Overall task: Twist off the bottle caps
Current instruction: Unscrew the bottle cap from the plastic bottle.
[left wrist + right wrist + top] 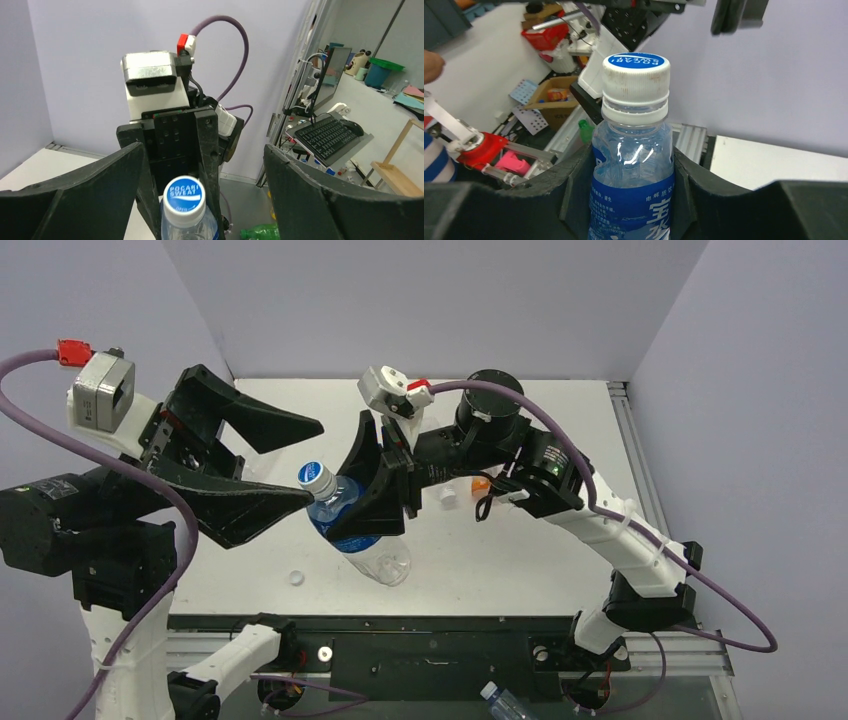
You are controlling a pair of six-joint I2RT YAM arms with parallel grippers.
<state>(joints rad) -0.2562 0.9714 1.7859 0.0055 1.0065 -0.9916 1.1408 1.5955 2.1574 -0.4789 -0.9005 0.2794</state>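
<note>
A clear bottle [375,552] with a blue label [634,200] is held tilted above the table, my right gripper [362,495] shut round its body [634,180]. Its bottle cap [318,480] is white and ridged with a blue printed top [636,80], and it sits screwed on the neck. My left gripper [316,462] stands open with its two black fingers either side of the cap. In the left wrist view the cap [184,199] lies between the fingers, nearer the left one, and my left gripper [204,155] is apart from it on both sides.
Loose caps lie on the white table: a white one [296,578] near the front, another white one [448,496] and an orange one [481,483] behind my right arm. A bottle [505,702] lies below the front edge. A green bottle [260,232] lies on the floor.
</note>
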